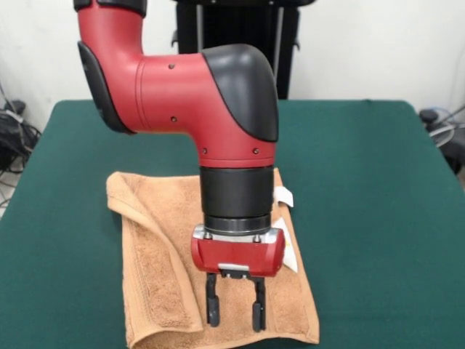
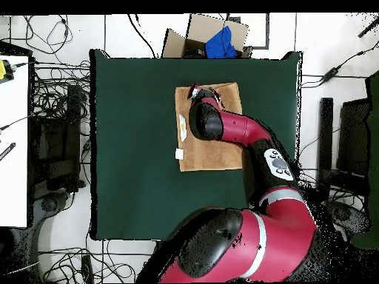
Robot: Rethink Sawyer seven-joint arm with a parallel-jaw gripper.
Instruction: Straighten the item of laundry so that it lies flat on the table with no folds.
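Lying on the green worktop [image 1: 363, 167], toward its near middle in the front view, the orange-tan towel [image 1: 160, 240] is not sitting flat: along its left side a long flap [image 1: 156, 283] is doubling over onto the rest of the cloth, running from the upper left corner down to the near edge and making a thick ridge. Moving right, the red and black arm [image 1: 189, 94] is reaching down over the towel's middle, its black wrist hiding part of the cloth. Below the wrist the end effector [image 1: 234, 311] is hovering just over the towel's near edge, its two black fingers [image 1: 212, 305] pointing down at a slant and standing apart with a clear gap between them, gripping nothing. I cannot tell whether the tips are touching the fabric. Further right, small white tags [image 1: 285, 218] are sticking out at the towel's right edge, just beside the wrist. Beyond them the worktop is showing bare green

In the overhead view the towel [image 2: 222, 151] is lying near the worktop's [image 2: 133, 148] far edge
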